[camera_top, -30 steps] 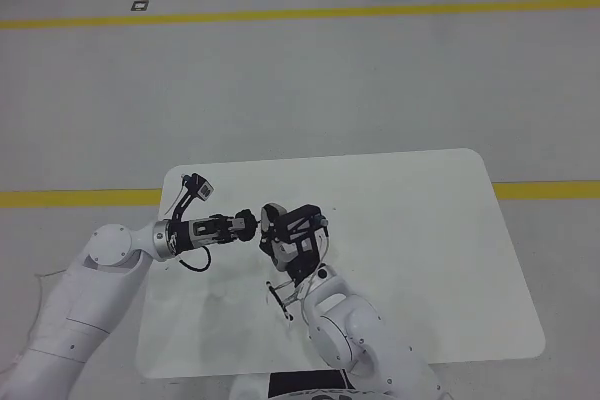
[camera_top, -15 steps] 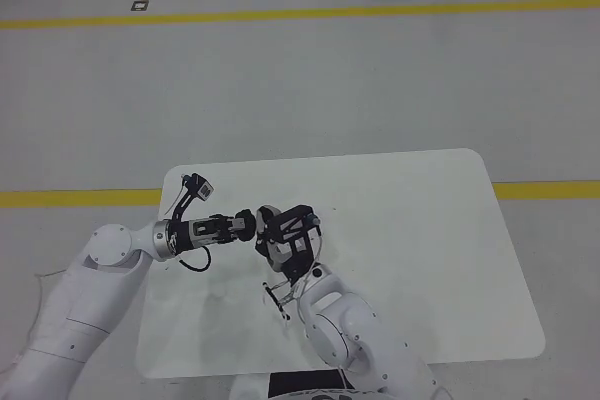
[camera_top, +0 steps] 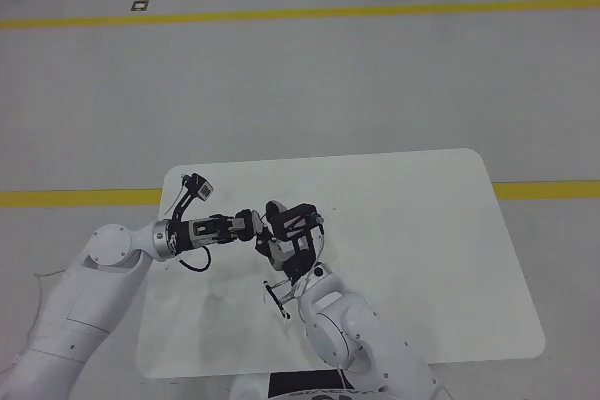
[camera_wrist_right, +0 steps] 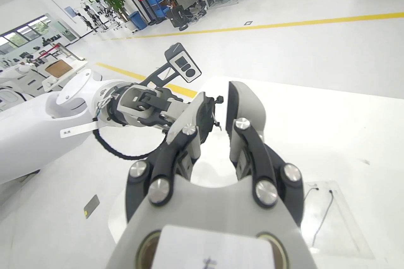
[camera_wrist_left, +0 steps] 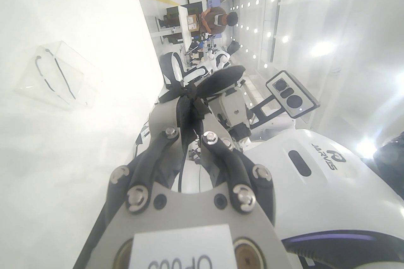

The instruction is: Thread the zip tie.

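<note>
My left gripper (camera_wrist_left: pixel 188 103) is shut on a thin black zip tie (camera_wrist_left: pixel 180 91) and holds it above the white table (camera_top: pixel 410 200). The zip tie's small head (camera_wrist_right: pixel 219 99) pokes out past the left gripper's fingertips, between the two fingers of my right gripper (camera_wrist_right: pixel 217 108). The right gripper is open, one finger on each side of the tie, and nothing is clamped in it. In the top view the left gripper (camera_top: pixel 251 222) and right gripper (camera_top: pixel 271 228) meet tip to tip over the left part of the table.
A clear flat tray (camera_top: pixel 280 298) with a few loose black zip ties (camera_wrist_left: pixel 60 78) lies on the table near the middle, below the grippers; it also shows as tray (camera_wrist_right: pixel 331 213). A small dark speck (camera_wrist_right: pixel 365 161) lies on the tabletop.
The right gripper has started to open around the held zip tie. The left arm has stayed still.
</note>
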